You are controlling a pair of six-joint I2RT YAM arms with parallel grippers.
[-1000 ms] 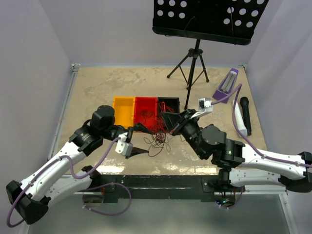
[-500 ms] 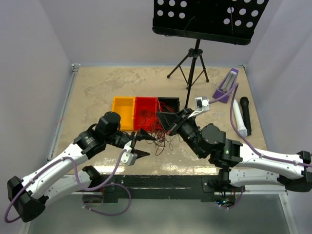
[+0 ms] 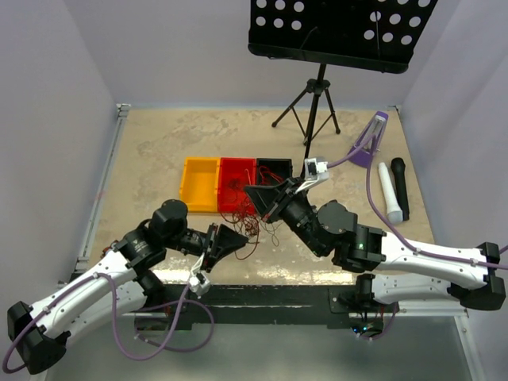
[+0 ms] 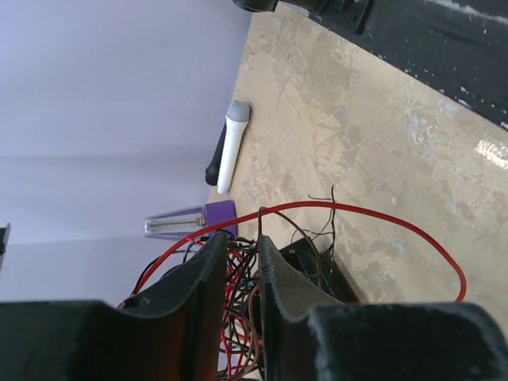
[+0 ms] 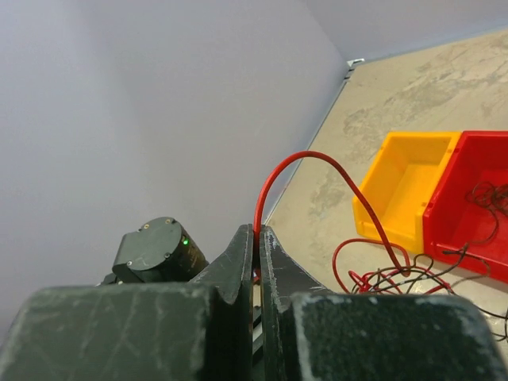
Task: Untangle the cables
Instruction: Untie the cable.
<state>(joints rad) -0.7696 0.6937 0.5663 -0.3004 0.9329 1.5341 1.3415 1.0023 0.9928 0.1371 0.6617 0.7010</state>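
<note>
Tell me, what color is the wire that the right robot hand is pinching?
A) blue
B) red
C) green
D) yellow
B: in the right wrist view, a red wire loops up out of the closed tips of the right gripper.

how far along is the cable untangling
Early. Done: nothing clearly freed; the cables sit knotted before the bins. In hand: right fingers pinch one red wire; left fingers straddle dark strands, a gap showing. Left: nearly all the separating.
</note>
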